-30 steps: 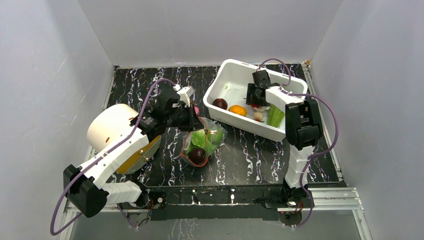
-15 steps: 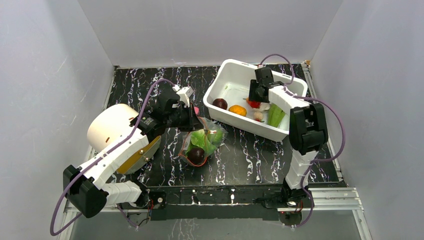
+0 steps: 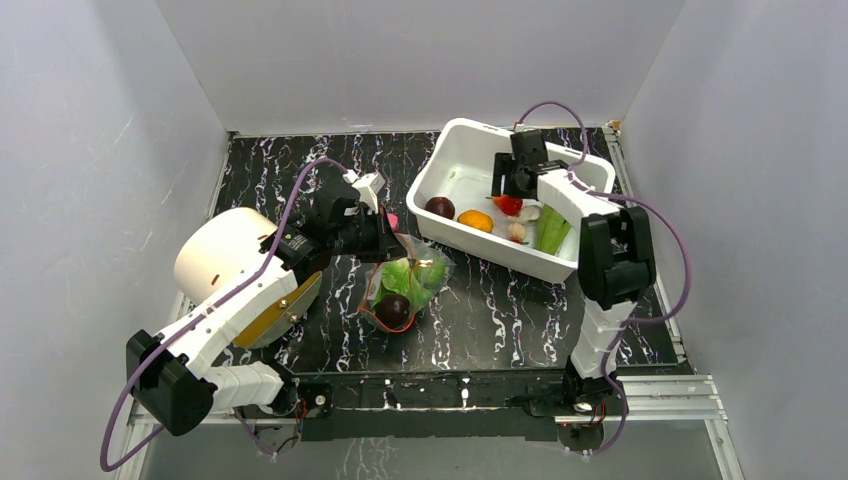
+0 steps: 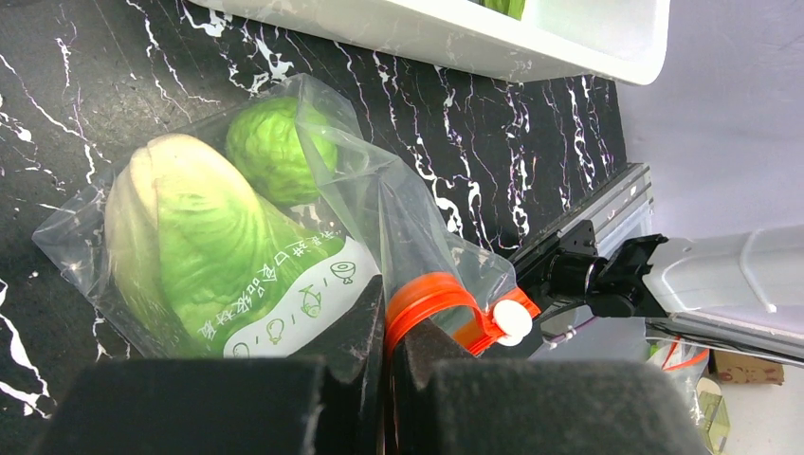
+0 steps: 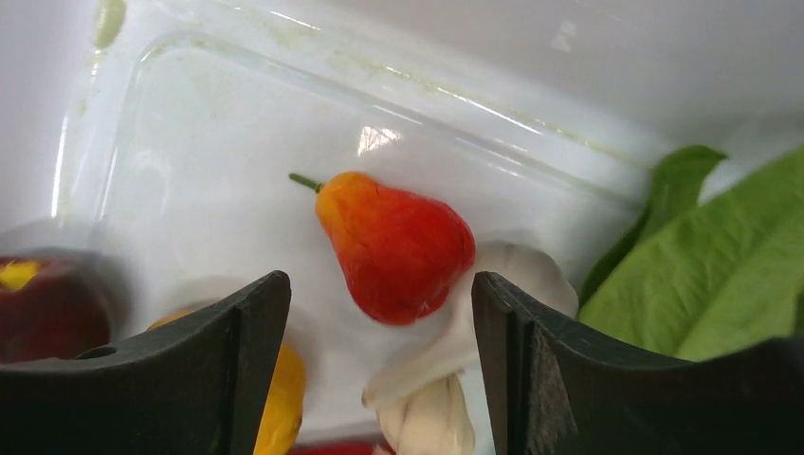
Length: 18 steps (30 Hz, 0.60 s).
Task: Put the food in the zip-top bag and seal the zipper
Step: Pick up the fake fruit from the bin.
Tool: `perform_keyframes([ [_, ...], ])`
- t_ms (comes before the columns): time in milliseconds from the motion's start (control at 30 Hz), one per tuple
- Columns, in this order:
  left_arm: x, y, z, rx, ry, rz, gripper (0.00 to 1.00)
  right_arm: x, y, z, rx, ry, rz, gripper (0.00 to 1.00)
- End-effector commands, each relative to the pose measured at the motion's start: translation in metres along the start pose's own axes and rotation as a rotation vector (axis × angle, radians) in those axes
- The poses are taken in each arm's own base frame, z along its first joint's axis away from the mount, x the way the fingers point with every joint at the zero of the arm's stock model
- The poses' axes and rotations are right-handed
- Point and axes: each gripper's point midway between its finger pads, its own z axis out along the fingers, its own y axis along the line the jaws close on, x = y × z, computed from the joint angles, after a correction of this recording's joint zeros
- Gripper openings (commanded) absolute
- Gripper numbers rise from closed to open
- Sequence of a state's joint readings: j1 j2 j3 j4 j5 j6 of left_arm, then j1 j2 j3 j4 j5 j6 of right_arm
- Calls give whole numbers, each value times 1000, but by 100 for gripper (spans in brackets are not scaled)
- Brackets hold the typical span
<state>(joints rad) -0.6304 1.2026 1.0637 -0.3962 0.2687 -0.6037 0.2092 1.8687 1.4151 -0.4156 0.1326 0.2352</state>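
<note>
The clear zip-top bag (image 3: 405, 285) lies on the black table and holds the pale-green cabbage (image 4: 190, 246), a green ball (image 4: 275, 147) and a dark purple round (image 3: 393, 310). My left gripper (image 4: 387, 336) is shut on the bag's orange-red zipper strip (image 4: 431, 296), holding the mouth up. My right gripper (image 5: 379, 318) is open above the white tub (image 3: 450, 133), its fingers on either side of a red pear-shaped piece (image 5: 398, 246). In the tub also lie a purple round (image 3: 439, 207), an orange piece (image 3: 476, 220), pale garlic bulbs and green leaves (image 3: 551, 231).
A large white cylinder (image 3: 222, 255) stands at the table's left, beside my left arm. The tub sits at the back right, near the right wall. The metal rail (image 3: 660, 385) runs along the near edge.
My right gripper has moved up inside the tub, over the red piece, which stays on the tub floor. The left gripper and bag have not moved.
</note>
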Motion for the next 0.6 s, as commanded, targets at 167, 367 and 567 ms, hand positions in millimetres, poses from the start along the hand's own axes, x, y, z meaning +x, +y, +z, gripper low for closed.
perform_keyframes([
  [167, -11, -5, -8, 3, -35, 5, 0, -13, -5, 42, 69, -2, -45, 68],
  [367, -11, -1, -9, -13, -41, 19, 0, -16, -9, 40, 85, -24, -57, 43],
  [567, -12, -2, -9, -6, -47, 19, 0, -21, -5, 20, 56, -39, -44, 37],
])
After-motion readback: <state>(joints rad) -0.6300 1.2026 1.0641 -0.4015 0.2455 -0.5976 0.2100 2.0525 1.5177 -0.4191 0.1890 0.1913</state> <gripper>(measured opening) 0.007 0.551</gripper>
